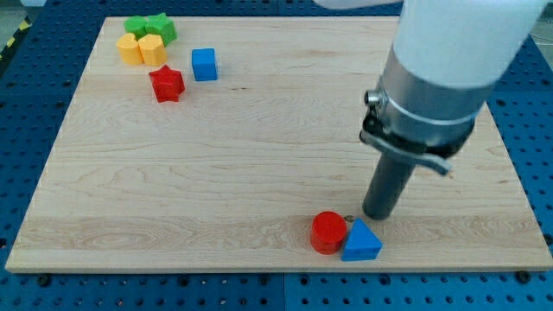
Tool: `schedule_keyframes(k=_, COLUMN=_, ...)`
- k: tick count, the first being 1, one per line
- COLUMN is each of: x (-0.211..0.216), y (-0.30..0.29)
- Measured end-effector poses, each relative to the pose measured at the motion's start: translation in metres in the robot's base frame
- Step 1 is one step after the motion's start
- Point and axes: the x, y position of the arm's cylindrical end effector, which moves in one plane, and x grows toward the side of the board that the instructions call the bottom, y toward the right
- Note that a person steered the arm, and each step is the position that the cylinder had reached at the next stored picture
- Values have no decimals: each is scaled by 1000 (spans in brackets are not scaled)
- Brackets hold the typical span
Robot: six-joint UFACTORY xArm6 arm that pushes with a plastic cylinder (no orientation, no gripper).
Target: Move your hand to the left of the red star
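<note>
The red star [167,83] lies on the wooden board [259,155] near the view's top left. My tip [378,215] rests on the board far to the right and below it, near the view's bottom. It stands just right of and above a red cylinder [328,232] and just above a blue triangle [361,242], close to both. The rod hangs from a wide grey and white arm body [441,78] at the view's upper right.
A blue cube [204,64] sits just right of the red star. Two yellow blocks [143,49] and two green blocks [150,28] cluster above the star at the board's top left corner. A blue perforated table [34,95] surrounds the board.
</note>
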Motion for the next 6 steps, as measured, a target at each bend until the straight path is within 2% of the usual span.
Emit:
schedule_keyframes(k=1, x=-40, y=-17)
schedule_keyframes(k=4, x=-107, y=-267)
schedule_keyframes(k=5, x=-147, y=-314)
schedule_keyframes(k=6, x=-189, y=-313)
